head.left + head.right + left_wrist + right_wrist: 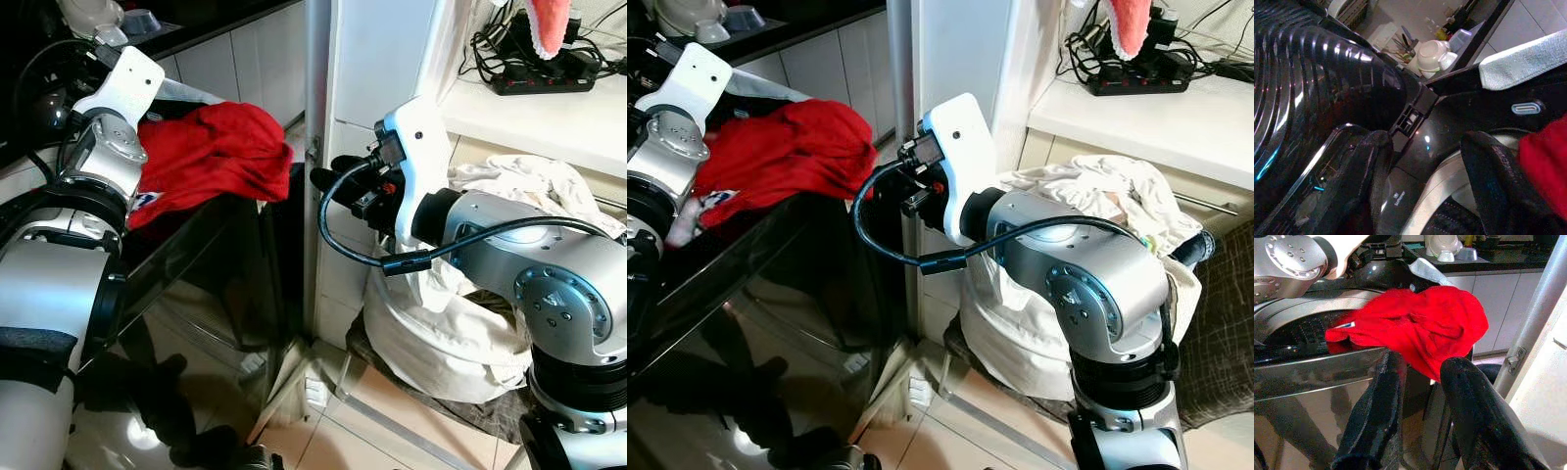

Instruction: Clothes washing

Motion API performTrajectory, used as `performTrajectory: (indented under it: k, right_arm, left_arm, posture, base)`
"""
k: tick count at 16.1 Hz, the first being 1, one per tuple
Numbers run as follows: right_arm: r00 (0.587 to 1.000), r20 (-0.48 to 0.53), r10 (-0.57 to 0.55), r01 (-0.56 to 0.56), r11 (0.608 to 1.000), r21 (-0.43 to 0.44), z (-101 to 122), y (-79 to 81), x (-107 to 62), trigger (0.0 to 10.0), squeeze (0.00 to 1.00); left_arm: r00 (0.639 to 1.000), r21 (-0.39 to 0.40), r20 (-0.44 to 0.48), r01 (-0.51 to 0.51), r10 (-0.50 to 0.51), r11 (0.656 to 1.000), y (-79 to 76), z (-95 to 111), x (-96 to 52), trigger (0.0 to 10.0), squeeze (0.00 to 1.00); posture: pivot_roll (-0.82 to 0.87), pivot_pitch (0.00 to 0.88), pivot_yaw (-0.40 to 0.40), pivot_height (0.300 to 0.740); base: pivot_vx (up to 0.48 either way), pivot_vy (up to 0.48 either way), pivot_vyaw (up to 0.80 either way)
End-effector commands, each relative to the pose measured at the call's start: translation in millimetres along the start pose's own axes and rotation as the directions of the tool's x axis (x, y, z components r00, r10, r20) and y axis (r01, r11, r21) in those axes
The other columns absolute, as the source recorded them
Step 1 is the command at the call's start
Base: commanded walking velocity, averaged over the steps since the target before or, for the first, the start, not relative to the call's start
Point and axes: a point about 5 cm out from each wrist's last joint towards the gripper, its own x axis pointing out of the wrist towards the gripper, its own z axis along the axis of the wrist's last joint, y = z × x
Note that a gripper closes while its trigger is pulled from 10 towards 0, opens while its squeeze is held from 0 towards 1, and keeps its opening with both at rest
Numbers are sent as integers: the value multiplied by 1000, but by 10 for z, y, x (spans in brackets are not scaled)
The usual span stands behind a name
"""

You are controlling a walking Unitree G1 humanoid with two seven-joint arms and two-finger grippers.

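The right hand [1418, 416] hangs in the air beside the washer [196, 284], its two fingers [1476, 421] parted with nothing between them, pointing toward the red cloth [211, 157] but apart from it. The left hand [1422, 191] is over the washer's top at the far side, fingers spread and empty, with the cloth's edge just beside one finger. The cloth lies bunched on the washer's rim, draping over its front edge. A white laundry bag [441, 333] full of pale clothes stands on dark fabric under the right arm.
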Motion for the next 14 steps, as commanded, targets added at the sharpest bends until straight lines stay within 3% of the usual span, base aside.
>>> performTrajectory:
  k: [1, 10, 11, 12, 14]
  right_arm:
    - [1000, -9, -16, 16, 1000, 1, 3, -34, -5, 10000, 0]
    - [1000, -14, -18, 18, 1000, 2, 1, -40, -3, 10000, 0]
    - [999, -30, -23, 23, 1000, 1, -14, -58, -17, 10000, 0]
    - [999, -18, -45, 45, 999, 3, -8, -90, -37, 10000, 0]
    - [989, 53, -138, 138, 990, 12, 70, -200, -58, 10000, 0]
  left_arm:
    - [1000, 14, 3, 2, -3, 1000, 11, 8, 3, 10000, 0]
    - [1000, 31, -6, 21, -21, 999, -5, 21, 1, 10000, 0]
    - [806, -391, 345, 589, -481, 707, -555, 605, -276, 10000, 0]
    - [701, -495, 527, 713, -481, 496, -624, 809, -400, 10000, 0]
    - [871, -608, 384, 488, -307, 626, -448, 660, -246, 10000, 0]
  posture:
    - [-48, 0, 23, 740]
    - [-48, 0, 24, 740]
    - [-31, 0, 27, 740]
    - [-37, 0, 33, 740]
    - [-43, 0, 36, 740]
  base:
    - [0, 0, 0]
    - [0, 0, 0]
    - [0, 0, 0]
    - [0, 0, 0]
    - [0, 0, 0]
